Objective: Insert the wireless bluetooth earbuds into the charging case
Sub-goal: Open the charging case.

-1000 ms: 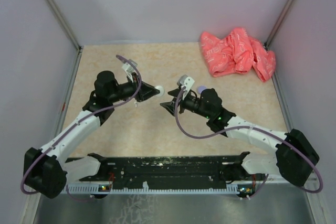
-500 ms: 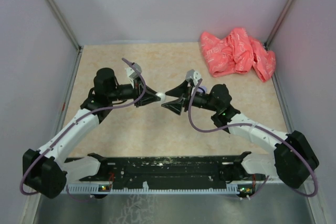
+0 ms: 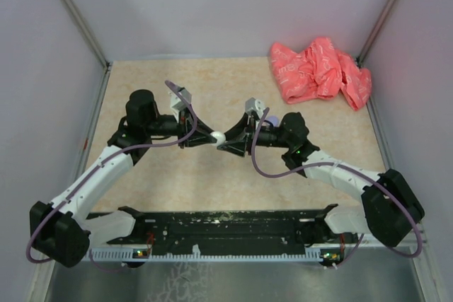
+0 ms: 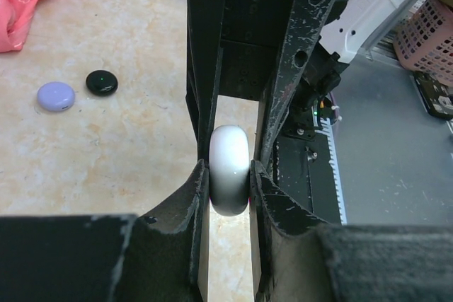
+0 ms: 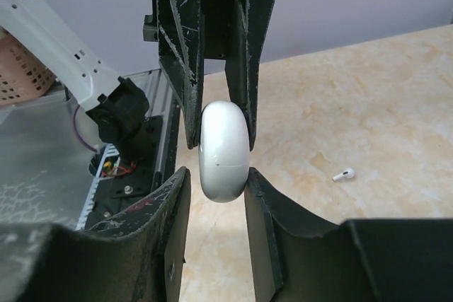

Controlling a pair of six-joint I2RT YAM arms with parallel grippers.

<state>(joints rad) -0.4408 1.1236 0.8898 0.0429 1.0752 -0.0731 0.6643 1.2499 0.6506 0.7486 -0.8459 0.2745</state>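
- Top view: both arms meet nose to nose over the middle of the table (image 3: 177,182). A white charging case (image 3: 218,136) sits between their tips, held above the surface.
- L side: your left gripper (image 4: 228,167) is clamped on the case, one pad on each flat face, w/ the case standing on edge.
- R side: your right gripper (image 5: 217,172) has its jaws narrow around the same case from the opposite end. One pad looks to touch and the other shows a sliver of gap, so can't tell if it's gripping.
- Case lid looks shut, w/ a faint seam visible in the right wrist view.
- Task's thing: one white earbud (image 5: 343,174) lies on the table, well apart from the case. Other buds not in view.
- Likely step: a 2nd hold on the case, for a handover or to open the lid; can't tell which.
- To do it well: seat the R pads square on the flat faces, clear of the L pads and off the seam.
- Don't let L go until the R hold is firm.
- Don't twist or pull while both hold; the smooth round shell may squirt out.
- A lavender case (image 4: 56,96) and a black case (image 4: 101,83) sit side by side on the table, away from the action.
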